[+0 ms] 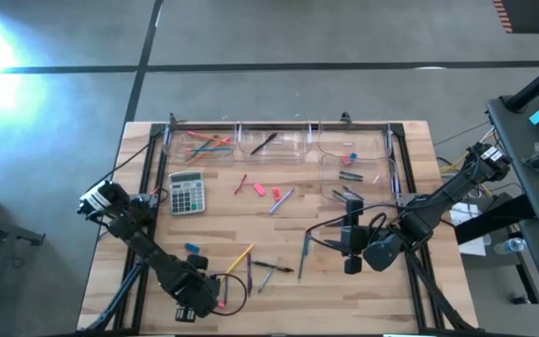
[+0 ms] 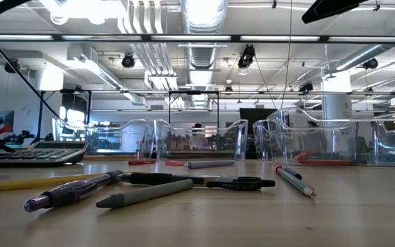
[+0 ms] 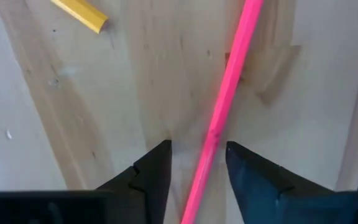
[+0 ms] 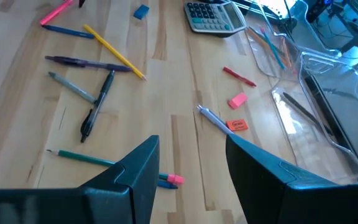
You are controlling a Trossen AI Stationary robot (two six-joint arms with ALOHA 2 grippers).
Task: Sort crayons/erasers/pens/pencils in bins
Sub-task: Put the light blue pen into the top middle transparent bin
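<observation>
Sorting partly done: the far bins [image 1: 279, 142] hold several items, while pens [image 4: 98, 102], pencils [image 4: 114, 51] and erasers [image 4: 237, 100] remain scattered mid-table. Left gripper [image 3: 196, 168], near-left, straddles a pink pencil [image 3: 225, 102], fingers not visibly touching it; right gripper [image 4: 188, 168] hovers spread, empty.

Above you, silver ducts [image 2: 204, 17] and strip lights [image 2: 81, 7] cross the ceiling; grey concrete floor [image 1: 298, 33] fills the overhead frame's top, glare upper left.

Two dark jointed arms trailing black cables, each pincer [image 3: 197, 180] ending in two black wedge-shaped fingers.
</observation>
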